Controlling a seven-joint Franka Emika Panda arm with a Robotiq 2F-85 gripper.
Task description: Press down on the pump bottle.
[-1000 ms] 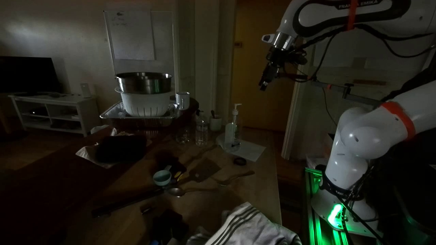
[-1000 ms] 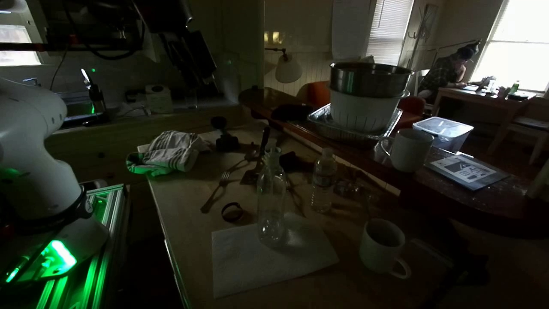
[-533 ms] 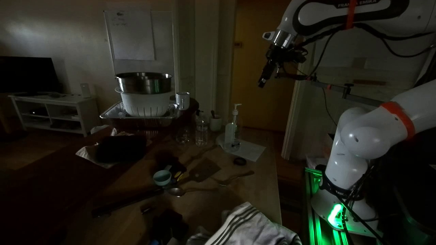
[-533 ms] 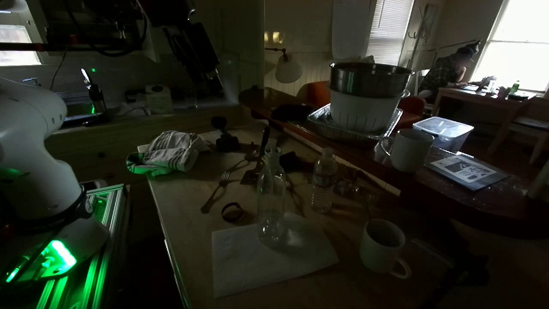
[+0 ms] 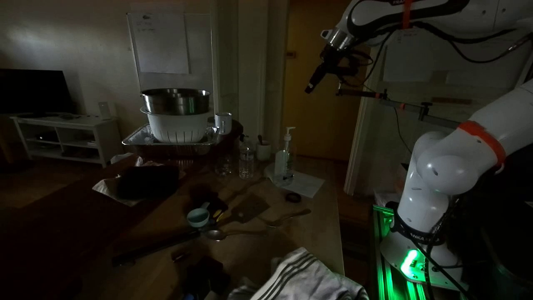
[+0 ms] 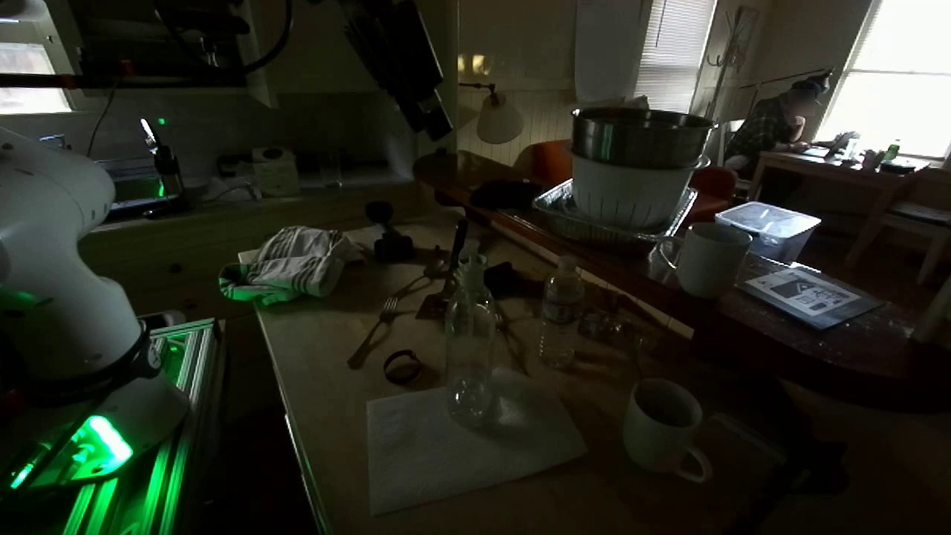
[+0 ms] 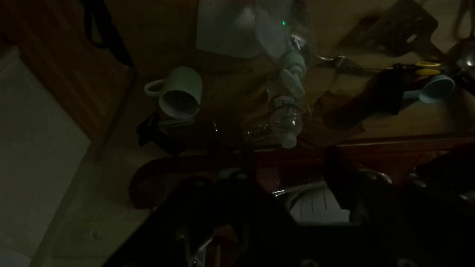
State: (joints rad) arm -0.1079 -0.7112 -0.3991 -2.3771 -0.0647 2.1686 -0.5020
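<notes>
The pump bottle (image 5: 284,164) is a slim, clear, pale bottle with a white pump head on top. It stands upright on a white paper sheet (image 6: 423,468) on the table. It also shows in an exterior view (image 6: 470,349), and its pump head (image 7: 293,76) shows at the upper middle of the wrist view. My gripper (image 5: 309,89) is in the air, well above the bottle and apart from it. In the wrist view the gripper's dark fingers (image 7: 289,157) stand apart with nothing between them. The gripper also shows at the top of an exterior view (image 6: 437,128).
A clear water bottle (image 5: 246,163) and a white mug (image 6: 661,427) stand close to the pump bottle. A metal pot (image 5: 175,101) sits in a white colander (image 5: 177,127) on a foil tray. A striped towel (image 5: 306,277) and several utensils lie on the table. The room is dim.
My gripper has moved left and slightly up in an exterior view, and to the right in another. The fingers tilt further outward. The pump bottle and the other things have not moved.
</notes>
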